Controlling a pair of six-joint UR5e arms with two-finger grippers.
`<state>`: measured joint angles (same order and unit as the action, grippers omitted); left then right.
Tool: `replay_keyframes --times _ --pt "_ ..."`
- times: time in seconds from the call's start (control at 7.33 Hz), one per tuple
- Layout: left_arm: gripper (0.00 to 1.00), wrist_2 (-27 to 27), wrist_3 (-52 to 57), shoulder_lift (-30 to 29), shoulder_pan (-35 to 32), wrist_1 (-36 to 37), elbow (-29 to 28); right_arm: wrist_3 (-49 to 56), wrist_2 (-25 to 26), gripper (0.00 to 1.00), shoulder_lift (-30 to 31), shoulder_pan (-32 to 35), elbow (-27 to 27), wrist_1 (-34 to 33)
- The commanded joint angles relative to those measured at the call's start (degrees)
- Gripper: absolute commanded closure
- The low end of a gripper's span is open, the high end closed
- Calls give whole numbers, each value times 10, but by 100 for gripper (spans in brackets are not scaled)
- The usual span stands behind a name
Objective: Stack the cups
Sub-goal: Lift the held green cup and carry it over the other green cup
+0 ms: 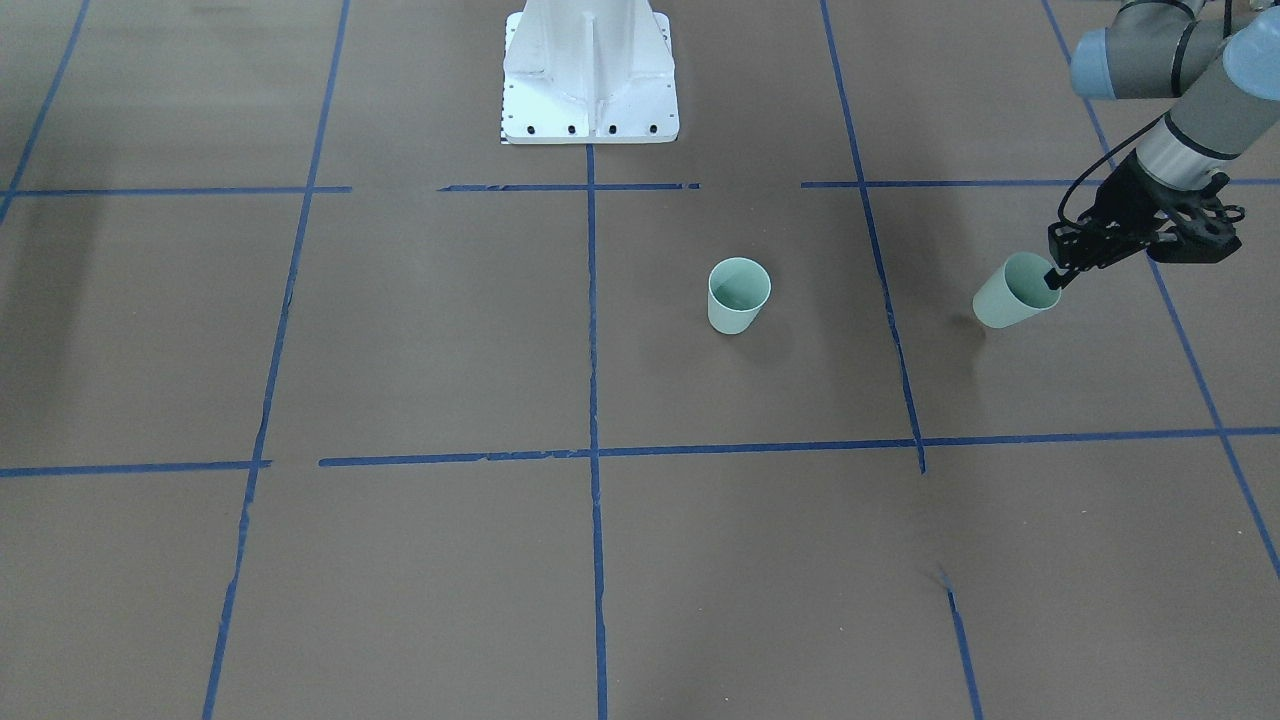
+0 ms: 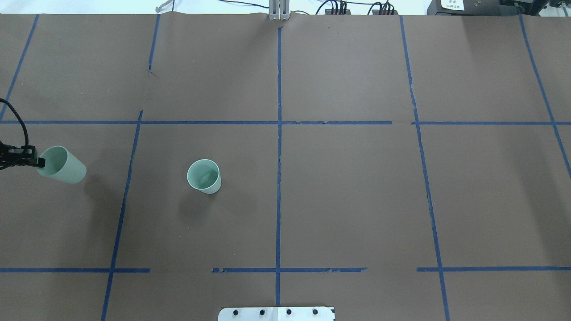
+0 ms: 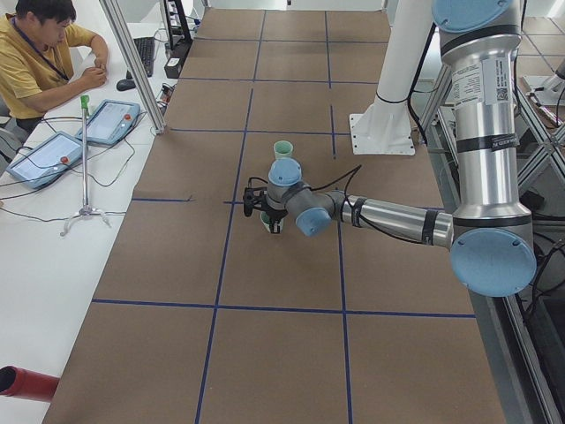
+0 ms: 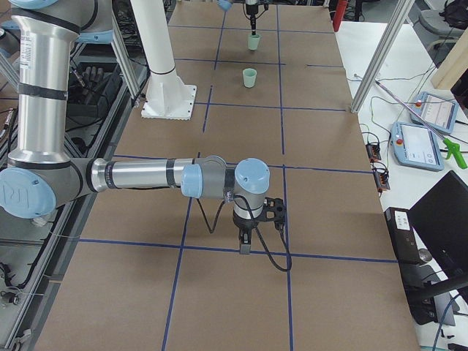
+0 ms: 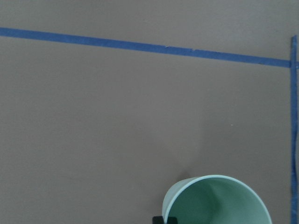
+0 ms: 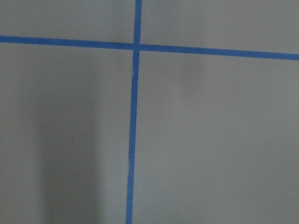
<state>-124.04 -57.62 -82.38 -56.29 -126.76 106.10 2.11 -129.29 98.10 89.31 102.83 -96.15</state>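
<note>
Left gripper [image 1: 1056,277]: jaws clenched on the rim of the held cup [image 1: 1012,293], one finger [image 5: 164,219] outside the wall, the other hidden inside the mouth. The cup is at the far left side of the worktop [image 1: 400,330]. It looks clear of the surface, with its shadow offset from it. Long axis tilted: mouth up and outward toward the jaws, base down toward table centre. How steep, can't tell; the side views make it look closer to upright. Overhead view cuts the gripper off at the frame edge. In the left side view the wrist covers most of the cup.

Standing cup [image 1: 738,296]: upright, mouth up, axis vertical, in the grid square just left of the centre blue tape line [image 1: 592,330]. Well apart from the held cup, with a tape line between them.

Right gripper [image 4: 246,245]: over the right half of the worktop, pointing down, near a tape line. Seen only in the right side view, so can't tell the state of its jaws. Its wrist camera shows only a tape cross.
</note>
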Motion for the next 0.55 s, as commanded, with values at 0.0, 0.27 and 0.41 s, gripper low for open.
replay_keyframes --times 0.0,0.27,0.41 --pt "100 28 -76 -78 -2 133 72 0 0 0 0 1 0 0" --pt "100 80 -152 -195 16 309 107 0 0 0 0 0 0 0" --pt "100 107 -194 -244 53 360 107 0 0 0 0 1 0 0"
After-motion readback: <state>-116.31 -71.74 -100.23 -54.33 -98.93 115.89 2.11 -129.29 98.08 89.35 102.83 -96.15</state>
